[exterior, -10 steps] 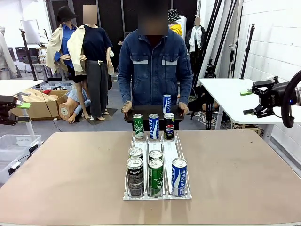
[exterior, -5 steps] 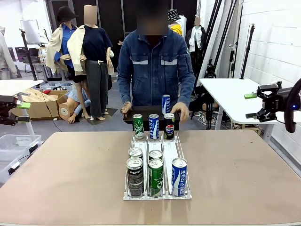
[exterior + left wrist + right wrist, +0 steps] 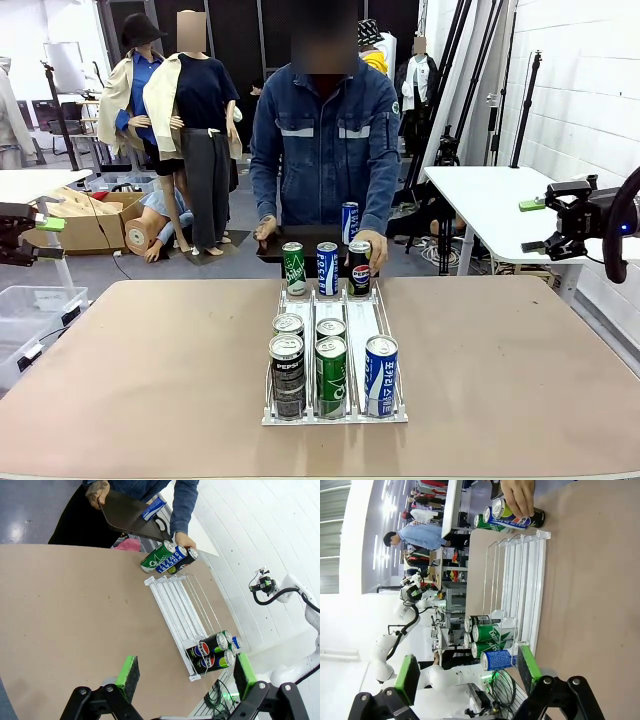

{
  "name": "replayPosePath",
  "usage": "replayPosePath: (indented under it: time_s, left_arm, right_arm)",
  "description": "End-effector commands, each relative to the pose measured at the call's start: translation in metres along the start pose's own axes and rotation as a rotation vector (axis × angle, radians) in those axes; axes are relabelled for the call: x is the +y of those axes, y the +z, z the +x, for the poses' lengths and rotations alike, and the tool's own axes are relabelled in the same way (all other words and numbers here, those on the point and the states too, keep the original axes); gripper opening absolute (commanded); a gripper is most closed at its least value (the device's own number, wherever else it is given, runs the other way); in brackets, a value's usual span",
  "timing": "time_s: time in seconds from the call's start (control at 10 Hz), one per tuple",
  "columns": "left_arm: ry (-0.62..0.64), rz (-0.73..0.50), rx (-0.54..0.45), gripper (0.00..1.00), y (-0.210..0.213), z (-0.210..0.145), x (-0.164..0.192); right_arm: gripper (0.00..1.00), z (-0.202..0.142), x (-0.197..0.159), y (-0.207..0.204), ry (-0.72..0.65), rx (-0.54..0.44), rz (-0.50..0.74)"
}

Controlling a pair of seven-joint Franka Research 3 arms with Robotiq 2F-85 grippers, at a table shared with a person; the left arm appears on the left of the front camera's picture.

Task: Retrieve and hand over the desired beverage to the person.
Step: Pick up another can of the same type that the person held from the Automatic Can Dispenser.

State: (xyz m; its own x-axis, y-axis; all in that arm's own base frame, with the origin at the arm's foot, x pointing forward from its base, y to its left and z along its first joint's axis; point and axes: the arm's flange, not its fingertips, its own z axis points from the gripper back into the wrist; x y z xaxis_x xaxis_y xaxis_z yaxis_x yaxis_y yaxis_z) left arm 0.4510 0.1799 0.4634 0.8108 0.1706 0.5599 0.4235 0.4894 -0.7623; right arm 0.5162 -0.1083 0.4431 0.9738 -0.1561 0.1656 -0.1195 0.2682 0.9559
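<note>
At the far end of the white rack [image 3: 356, 322], note one hand [image 3: 369, 245] of the person [image 3: 325, 140] resting on a black Pepsi can [image 3: 360, 270], beside a green can [image 3: 293, 268] and a blue can [image 3: 327, 268]; probably marks the wanted drink. Find left gripper [image 3: 186, 674] released, pads wide apart, nothing held; record the same for right gripper [image 3: 468, 672]. Judge both well back from the rack. Expect risk of collision with that hand on an early reach; of toppling the close-set neighbours on a wide approach; of fetching wrongly from the near cans [image 3: 330, 365] through a misread choice.
</note>
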Motion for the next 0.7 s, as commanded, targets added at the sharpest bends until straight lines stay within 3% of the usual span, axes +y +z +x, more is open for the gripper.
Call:
replayPosePath:
  time_s: [0.0, 0.6]
  left_arm:
    - [-0.001, 0.004, 0.003, 1.0, 0.0017, 0.0003, -0.0013]
    - [-0.001, 0.004, 0.003, 1.0, 0.0017, 0.0003, -0.0013]
  right_arm:
    - [1.0, -0.0017, -0.0019, -0.0002, -0.01, -0.004, -0.003]
    - [1.0, -0.0017, -0.0019, -0.0002, -0.01, -0.004, -0.003]
